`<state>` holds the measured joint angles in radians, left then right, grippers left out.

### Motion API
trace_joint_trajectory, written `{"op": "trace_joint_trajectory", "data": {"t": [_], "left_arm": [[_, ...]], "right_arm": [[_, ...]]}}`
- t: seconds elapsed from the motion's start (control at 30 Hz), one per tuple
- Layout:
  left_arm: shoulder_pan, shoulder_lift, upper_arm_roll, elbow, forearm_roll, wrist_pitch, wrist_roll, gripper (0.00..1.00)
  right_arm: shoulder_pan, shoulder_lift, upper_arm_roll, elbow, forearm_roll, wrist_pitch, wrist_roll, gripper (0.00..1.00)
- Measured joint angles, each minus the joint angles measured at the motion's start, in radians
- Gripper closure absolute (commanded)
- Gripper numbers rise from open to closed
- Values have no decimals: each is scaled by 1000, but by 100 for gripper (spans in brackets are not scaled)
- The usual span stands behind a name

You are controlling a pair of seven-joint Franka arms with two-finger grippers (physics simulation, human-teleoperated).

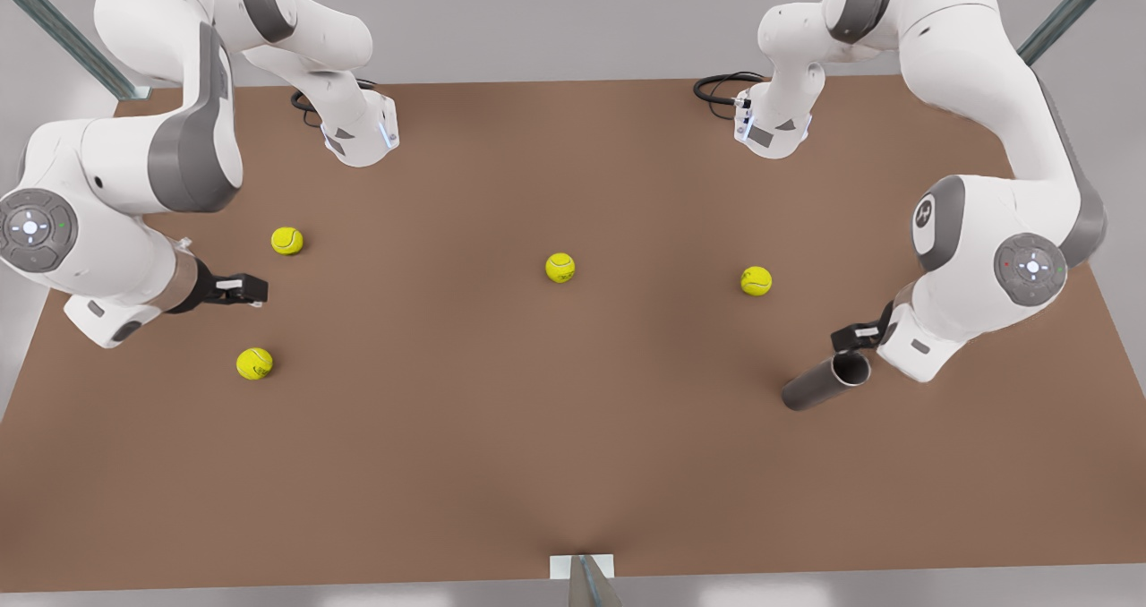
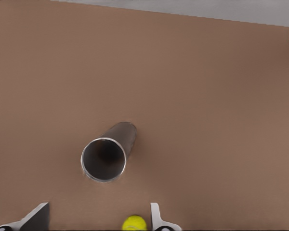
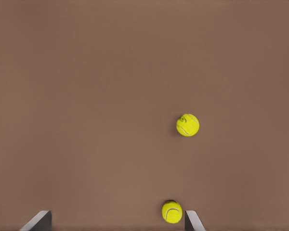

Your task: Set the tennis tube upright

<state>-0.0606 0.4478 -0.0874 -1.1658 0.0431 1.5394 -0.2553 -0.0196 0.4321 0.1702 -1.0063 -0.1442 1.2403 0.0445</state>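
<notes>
On the front view's right side of the brown table, the tennis tube is standing upright, its hollow silvery-rimmed end raised toward the left gripper and its far end resting down on the table. That gripper is hovering just beside and above the open rim, not touching it; in the left wrist view its two fingertips are standing well apart, released, with the tube's mouth lying just ahead of them, nearer one finger than the other, and a tennis ball peeking between them.

Across the table, at the front view's left, the right gripper is waiting well above the surface between two balls; its fingers are spread wide, holding nothing. Two more balls are sitting near the table's middle, well apart from the tube.
</notes>
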Motion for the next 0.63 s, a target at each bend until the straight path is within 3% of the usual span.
{"op": "trace_joint_trajectory", "data": {"t": [0.3, 0.63], "left_arm": [[-15, -180, 0, -118, 0, -47, 53, 0], [-16, -176, 0, -120, 0, -47, 53, 0]], "right_arm": [[0, -1, 0, 0, 0, -1, 0, 0], [16, 41, 1, -16, 19, 38, 1, 0]]}}
